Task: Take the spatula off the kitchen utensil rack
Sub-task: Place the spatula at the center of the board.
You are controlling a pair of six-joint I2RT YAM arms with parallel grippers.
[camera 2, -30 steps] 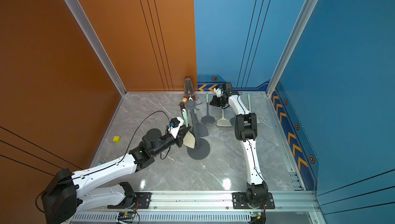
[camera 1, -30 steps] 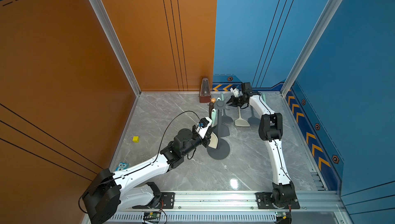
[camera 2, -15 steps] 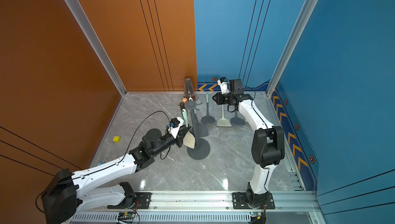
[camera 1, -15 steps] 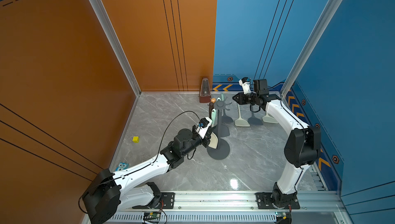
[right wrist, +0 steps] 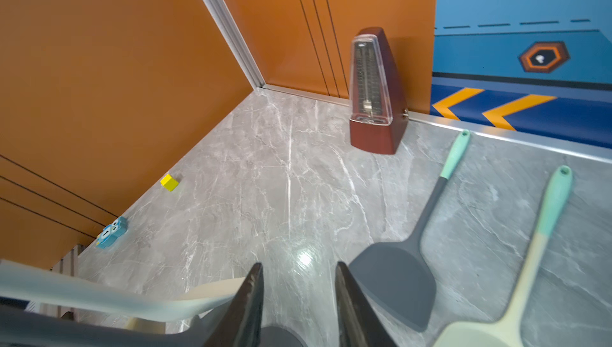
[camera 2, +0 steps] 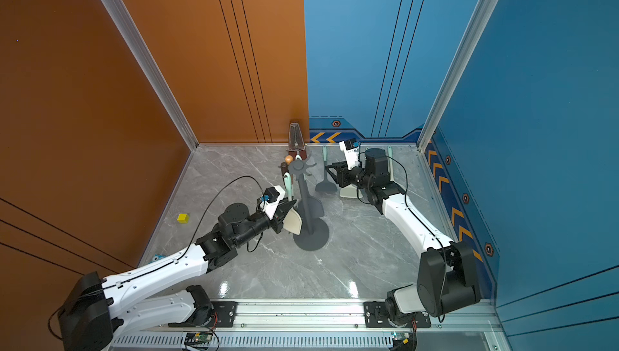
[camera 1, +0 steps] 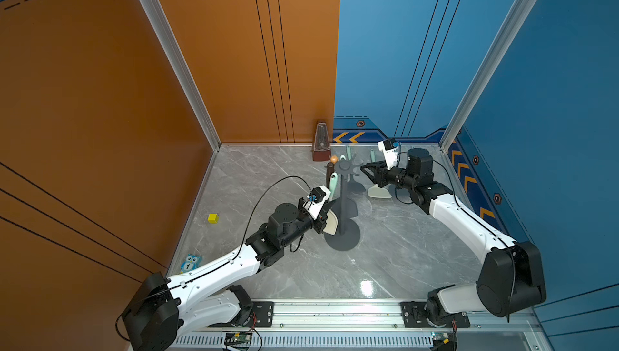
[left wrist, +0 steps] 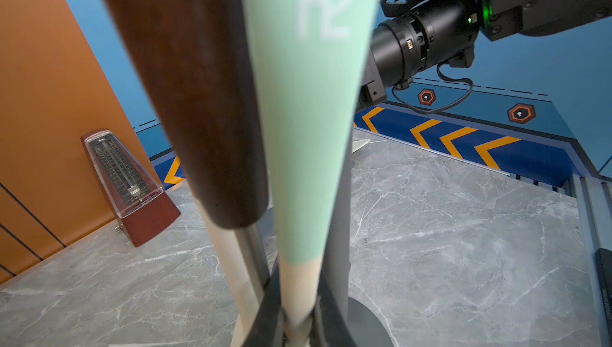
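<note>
Spatula point(camera 1: 333, 183) hangs on the kitchen utensil rack point(camera 1: 345, 167), on the side facing the left arm. Its mint handle is up at the crown of hook prongs and its cream blade is low, near the round base. The long axis runs close to upright and nearly parallel to the pole, with the blade end pointing down at the tabletop point(camera 1: 402, 258).

The left gripper point(camera 1: 326, 218) already has it. In the left wrist view the jaws are clamped on the cream neck just below the mint handle point(left wrist: 308, 130), so the spatula rises straight out of the grip toward its hook. Just beside it hangs a wooden-handled utensil point(left wrist: 198, 96), with its dark grip nearly touching the mint one.

The right gripper point(camera 1: 365, 171) hovers on the far side of the crown with its jaws apart and nothing between them. Beneath it a grey utensil point(right wrist: 394, 282) and a cream utensil point(right wrist: 496, 325) lie flat on the tabletop.

Whether the handle's eye sits on a prong cannot be made out. The right arm is the one to act next, while the left holds still. The left arm's likely move after that is a lift along the handle's axis until the top clears the prong, then a pull away from the pole. The risk I judge is snagging the neighbouring wooden handle or tipping the rack.
</note>
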